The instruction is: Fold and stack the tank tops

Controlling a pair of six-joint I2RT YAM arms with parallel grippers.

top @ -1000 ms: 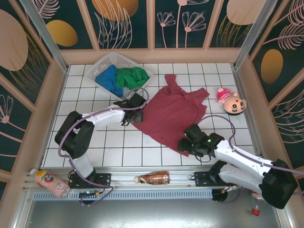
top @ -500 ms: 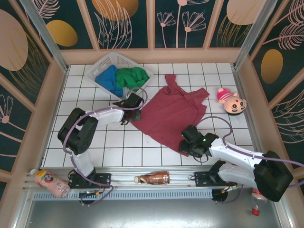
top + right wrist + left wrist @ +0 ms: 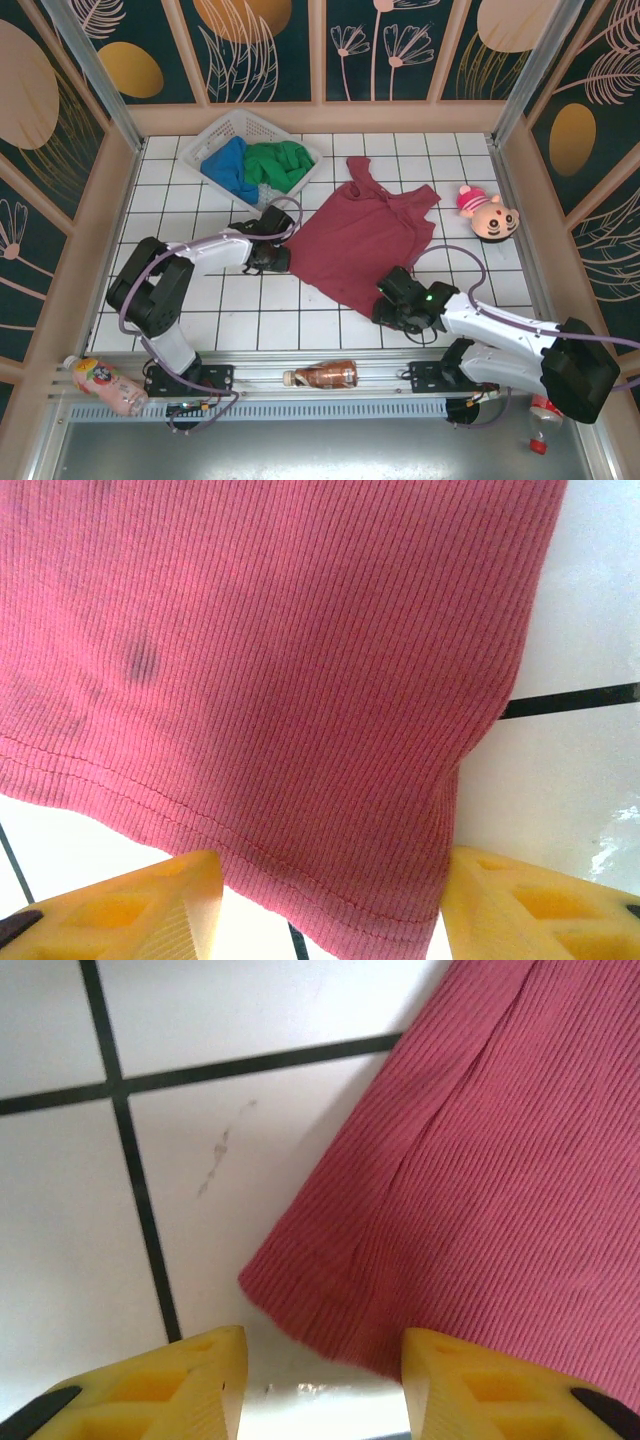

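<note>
Lying flat, one maroon top [image 3: 360,240]; one basket [image 3: 205,135] holds green top [image 3: 275,163], blue top [image 3: 228,168].

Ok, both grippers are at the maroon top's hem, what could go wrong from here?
1. The left gripper straddles just the hem corner of the maroon top. Closing there may catch a thin edge that slips out on lifting.
2. The right gripper stands open over flat hem. It may pinch one layer only, so the fold could drag unevenly.
3. The pig toy lies beside the top's shoulder and could get nudged.
</note>
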